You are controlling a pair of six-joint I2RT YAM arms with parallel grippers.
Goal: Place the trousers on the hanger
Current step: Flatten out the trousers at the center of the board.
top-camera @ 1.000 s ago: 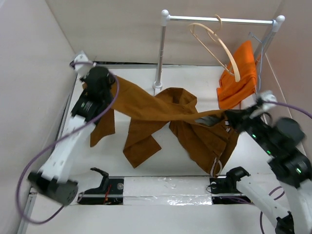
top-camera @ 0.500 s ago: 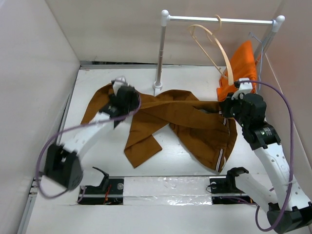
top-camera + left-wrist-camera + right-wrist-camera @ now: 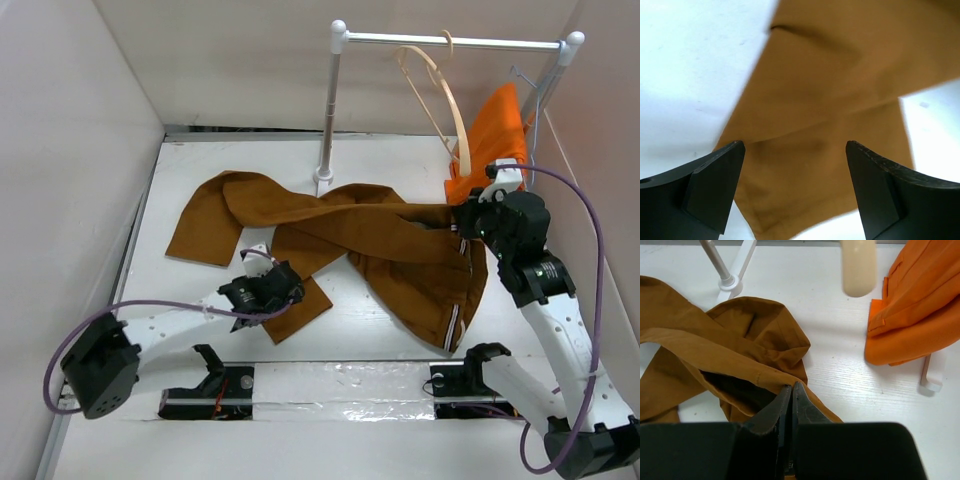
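Little of the task can be counted as done. The trousers [image 3: 385,245] are spread over the table [image 3: 200,165], with the two legs crossed and stretched toward the left and the striped waistband lying at the right, on the near side. The hanger [image 3: 455,100] is hung by its hook on the rail [image 3: 450,41] at the back, and no cloth is seen on it. An orange garment [image 3: 495,150] is hung just beside it on the right.

The right gripper [image 3: 468,225] is closed on an edge of the trousers near the far end of the waistband. In the right wrist view the two fingers are pressed together with the brown cloth pinched at their tips, and the cloth is drawn up from the table at that place. The pale end of the hanger is seen above and ahead of these fingers, apart from the cloth.

The left gripper [image 3: 275,287] is held low over the end of one leg, near the front of the table. Its jaws are wide apart and nothing is held between them.

It is judged that the main work is left: the trousers must be lifted, passed over the hanger, and left hanging there. The hanger itself is not yet touched.
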